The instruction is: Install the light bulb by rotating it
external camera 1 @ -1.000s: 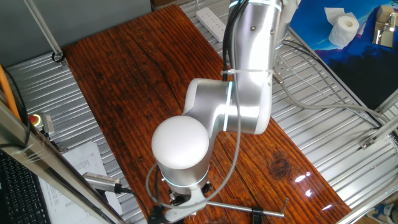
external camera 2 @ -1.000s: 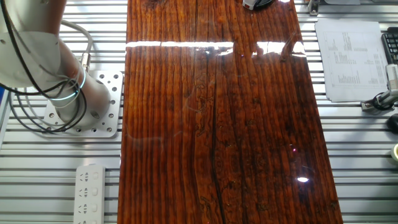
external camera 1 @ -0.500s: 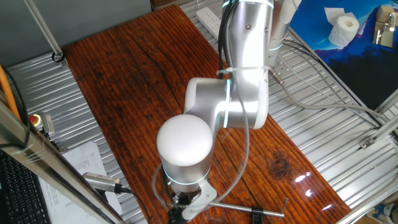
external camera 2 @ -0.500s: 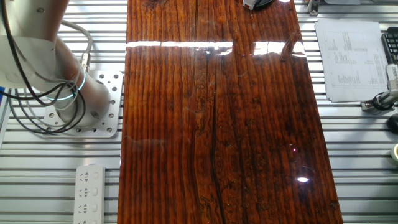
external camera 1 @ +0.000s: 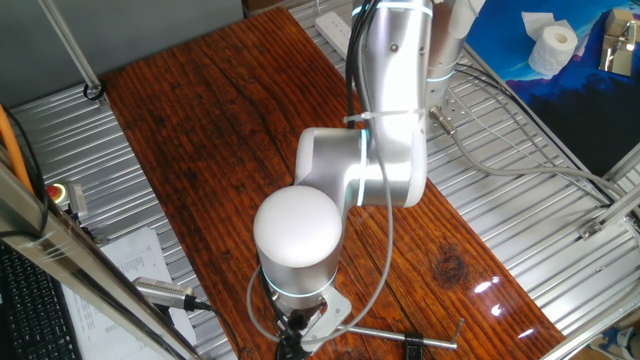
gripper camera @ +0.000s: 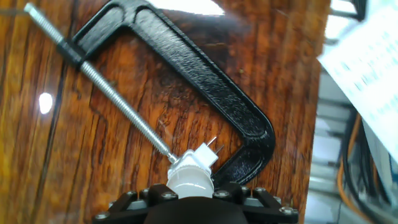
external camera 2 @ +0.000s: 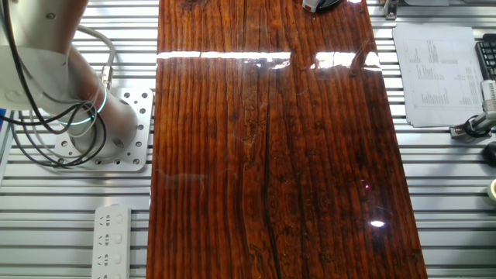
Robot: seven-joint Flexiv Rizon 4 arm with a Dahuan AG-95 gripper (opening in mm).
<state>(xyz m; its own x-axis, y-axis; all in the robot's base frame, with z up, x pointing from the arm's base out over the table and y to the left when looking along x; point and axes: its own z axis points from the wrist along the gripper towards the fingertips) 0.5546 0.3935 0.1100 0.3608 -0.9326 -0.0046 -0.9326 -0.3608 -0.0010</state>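
The bulb is seen at the gripper, apparently clasped, beside a clamp on the table; a power strip with sockets is visible; installation is judged not finished.

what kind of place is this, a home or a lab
Most likely a robotics lab or workshop: a wooden board lies on a slatted aluminium table, a black C-clamp sits on the wood, and a power strip lies nearby.
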